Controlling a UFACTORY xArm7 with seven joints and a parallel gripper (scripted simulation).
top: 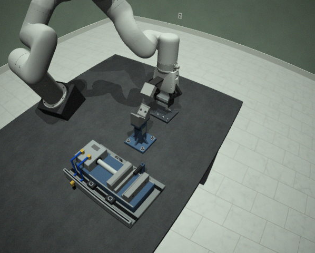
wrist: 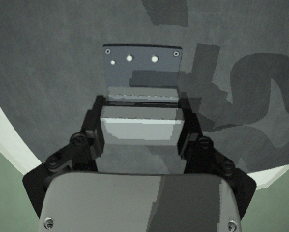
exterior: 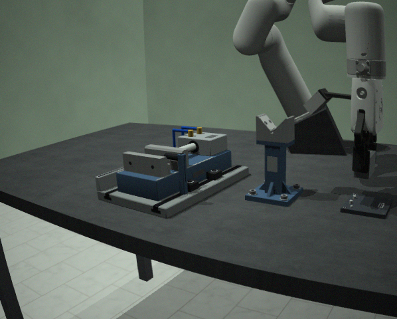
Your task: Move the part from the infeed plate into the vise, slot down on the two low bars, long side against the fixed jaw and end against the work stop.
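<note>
Three views agree that the gripper (exterior: 360, 168) is clenched on the part (wrist: 142, 130), a grey block lifted clear of the infeed plate (exterior: 365, 206). Only the exterior view shows the gap of air between the fingers (exterior: 360, 156) and the plate, which lies flat on the dark table (exterior: 89, 212). Only the wrist view shows the block's top face between the black fingers, with the plate (wrist: 143, 68) straight beneath and ahead of it, three bright pins near its far edge. The top view shows the gripper (top: 163, 101) hanging upright over the plate (top: 164, 115), and just beside it the V-block (top: 139, 115) on its blue stand, with the vise (top: 130, 182) well apart toward the table's near end, its jaws standing open.

No writing or brand mark is legible in any view.

The part's long axis runs crosswise between the fingers in the wrist view, roughly parallel to the plate's near edge. Which way its milled slot faces cannot be told.
</note>
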